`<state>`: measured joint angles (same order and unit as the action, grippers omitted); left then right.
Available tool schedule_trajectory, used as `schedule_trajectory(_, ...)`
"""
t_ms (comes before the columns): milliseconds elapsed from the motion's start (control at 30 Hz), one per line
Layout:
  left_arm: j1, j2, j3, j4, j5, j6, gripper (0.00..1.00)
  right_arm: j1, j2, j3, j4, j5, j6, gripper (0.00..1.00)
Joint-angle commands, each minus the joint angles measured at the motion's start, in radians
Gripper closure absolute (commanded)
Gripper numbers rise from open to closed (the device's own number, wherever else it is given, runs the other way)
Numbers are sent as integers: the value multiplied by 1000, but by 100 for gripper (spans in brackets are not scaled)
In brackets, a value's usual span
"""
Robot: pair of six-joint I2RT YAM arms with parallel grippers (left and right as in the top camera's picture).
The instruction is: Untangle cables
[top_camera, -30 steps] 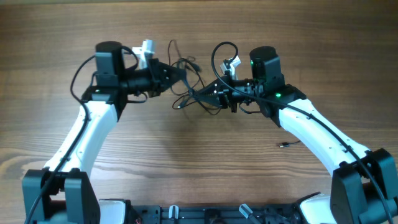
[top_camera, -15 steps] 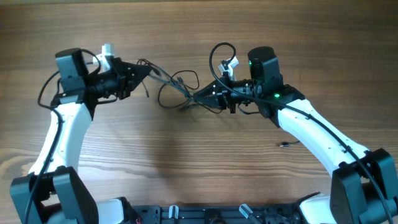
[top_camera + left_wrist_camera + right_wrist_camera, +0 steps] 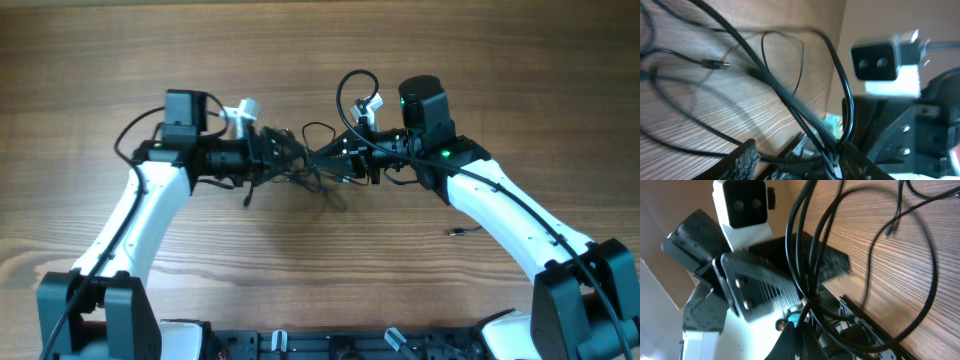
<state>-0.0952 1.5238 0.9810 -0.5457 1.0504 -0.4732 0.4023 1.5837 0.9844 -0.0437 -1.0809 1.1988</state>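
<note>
The cables (image 3: 316,172) are thin black cords bunched in a tangle at mid-table, between my two grippers. My left gripper (image 3: 288,160) comes at the tangle from the left. In the left wrist view its jaws (image 3: 800,162) stand apart and open, and several strands (image 3: 790,100) run between them, close to the right finger (image 3: 855,162). A small plug end (image 3: 715,64) lies on the wood. My right gripper (image 3: 337,153) holds the tangle's right side. In the right wrist view it (image 3: 807,339) is shut on the cables (image 3: 805,245), which rise from between its fingers.
A short loose plug end (image 3: 460,232) lies on the wooden table (image 3: 300,280) beside the right forearm. A thicker black wire loops above the right wrist (image 3: 350,85). The arm bases stand along the front edge (image 3: 330,345).
My left arm has swung back right from the far left to the tangle, and its jaws have opened. The stretched cables have bunched up again. The right arm has held still.
</note>
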Motion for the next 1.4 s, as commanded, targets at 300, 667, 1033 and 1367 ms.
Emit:
schedule_trajectory(300,-47,-5,1,49,50,-121,60,-3,-17,5,5,-28,-26,96)
schedule_trajectory(667,-46,-5,1,116,138,-191,63,-3,-17,5,4,-28,-35,96)
schedule_trajectory(1033,9,-5,1,38,160,-151,67,-3,-17,5,-2,-27,-46,96)
schedule_trajectory(1367,10,-5,1,-44,161,-129,75,-3,-17,5,-2,-27,-46,96)
